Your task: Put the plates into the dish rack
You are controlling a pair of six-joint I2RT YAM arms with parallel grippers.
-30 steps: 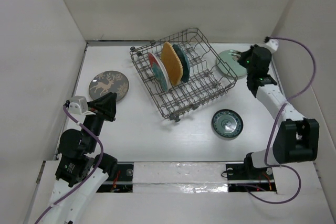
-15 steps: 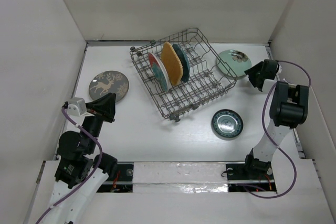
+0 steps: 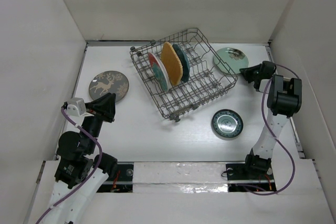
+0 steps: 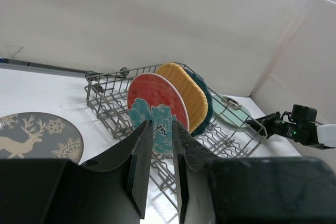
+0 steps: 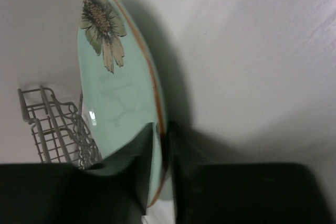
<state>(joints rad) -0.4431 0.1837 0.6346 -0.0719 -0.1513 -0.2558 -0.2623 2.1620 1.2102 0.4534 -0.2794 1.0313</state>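
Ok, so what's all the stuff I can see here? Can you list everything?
grey metal wire dish rack: one, grey, mid-table, at an angle
red plate with teal flowers: one, standing in the rack
yellow woven rounded-square plate: one, standing behind the red one
teal scalloped plate: one, standing behind the yellow one
grey plate with white deer: one, on the table left of the rack
small dark ringed plate: one, on the table near right
pale mint plate: one, right of the rack
white table: one
left gripper: black, fingers slightly apart, empty
right gripper: black, pinching the mint plate's rim
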